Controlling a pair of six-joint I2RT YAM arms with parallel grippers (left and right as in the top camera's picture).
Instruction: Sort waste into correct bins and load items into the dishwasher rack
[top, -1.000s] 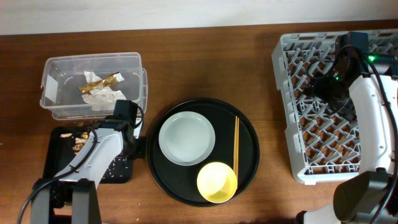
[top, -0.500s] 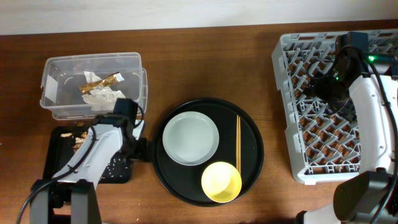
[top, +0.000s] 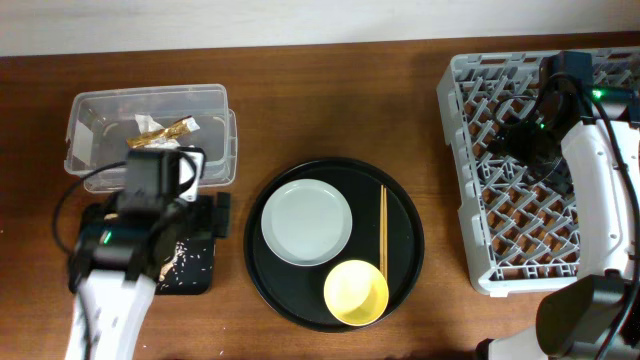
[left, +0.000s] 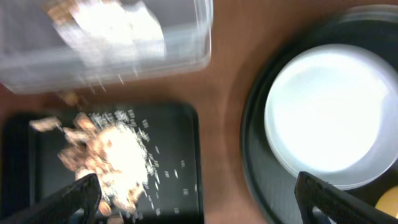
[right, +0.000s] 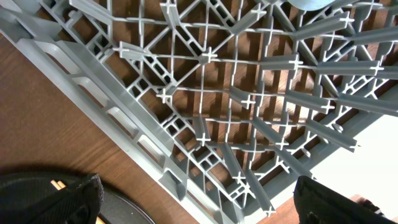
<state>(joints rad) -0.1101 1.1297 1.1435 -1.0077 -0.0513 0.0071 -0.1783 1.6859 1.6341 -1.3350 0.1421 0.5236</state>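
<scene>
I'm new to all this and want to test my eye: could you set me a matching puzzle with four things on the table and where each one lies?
Things:
1. plate
2. yellow bowl
3. snack wrapper
4. food scraps

Places:
A. in the clear tub
B. on the round tray, at its edge nearest the robot
C. on the small black tray
D. on the round tray, left of the chopsticks

Pairs: 1-D, 2-B, 3-A, 4-C.
</scene>
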